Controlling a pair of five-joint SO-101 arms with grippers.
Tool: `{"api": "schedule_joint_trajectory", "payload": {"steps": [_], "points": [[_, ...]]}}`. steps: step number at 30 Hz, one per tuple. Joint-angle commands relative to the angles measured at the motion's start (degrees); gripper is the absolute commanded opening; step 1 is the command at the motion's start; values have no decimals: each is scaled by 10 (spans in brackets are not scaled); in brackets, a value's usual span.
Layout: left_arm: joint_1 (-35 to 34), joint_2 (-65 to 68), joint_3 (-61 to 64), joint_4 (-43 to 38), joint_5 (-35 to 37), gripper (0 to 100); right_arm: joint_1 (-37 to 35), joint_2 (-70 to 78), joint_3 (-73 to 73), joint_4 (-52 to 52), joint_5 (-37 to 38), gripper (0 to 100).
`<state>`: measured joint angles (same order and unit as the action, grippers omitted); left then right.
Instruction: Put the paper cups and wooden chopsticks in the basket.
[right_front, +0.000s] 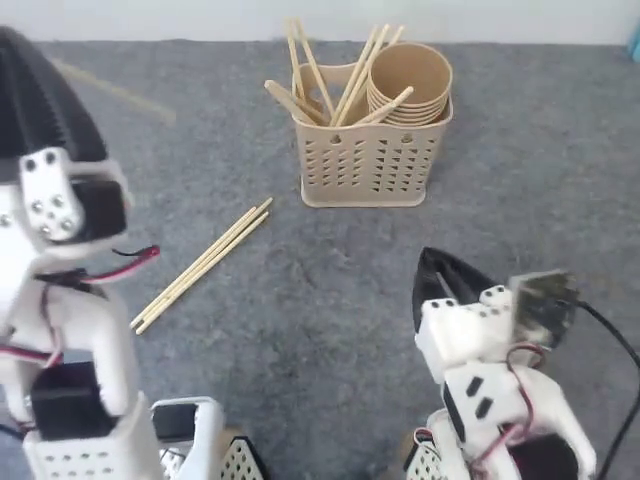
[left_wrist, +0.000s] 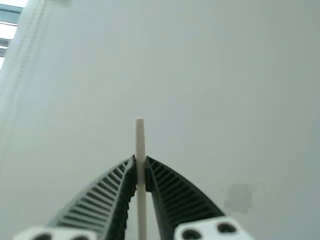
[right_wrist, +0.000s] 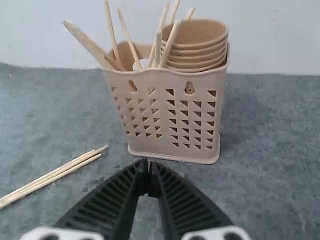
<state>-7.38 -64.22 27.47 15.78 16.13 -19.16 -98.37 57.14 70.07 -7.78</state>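
Left claw clenched on a chopstick, right claw clenched empty facing the basket, three loose chopsticks on desk

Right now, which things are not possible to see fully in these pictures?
- Left wrist view: the held chopstick is cut off by the picture's edge, past the left gripper.
- Right wrist view: the basket wall hides the lower paper cups, so their number is unclear.
- Right wrist view: the loose chopsticks run off the edge, so their far ends are cut off.
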Motion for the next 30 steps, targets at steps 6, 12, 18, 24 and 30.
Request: {"api": "schedule_joint_trajectory", "payload": {"steps": [6, 12, 18, 24, 30], "points": [[165, 13, -9, -48, -55, 12, -7, -55, 119, 2, 24, 8], [193, 156, -76, -85, -54, 12, -7, -56, 342, -194, -21, 8], [232, 310, -114, -101, -58, 12, 13, -55, 393, -266, -15, 8], [231, 397, -107, -119, -59, 12, 13, -55, 393, -264, -12, 8], [198, 451, -86, -169, -59, 12, 13, -55, 393, -264, -12, 8]]}}
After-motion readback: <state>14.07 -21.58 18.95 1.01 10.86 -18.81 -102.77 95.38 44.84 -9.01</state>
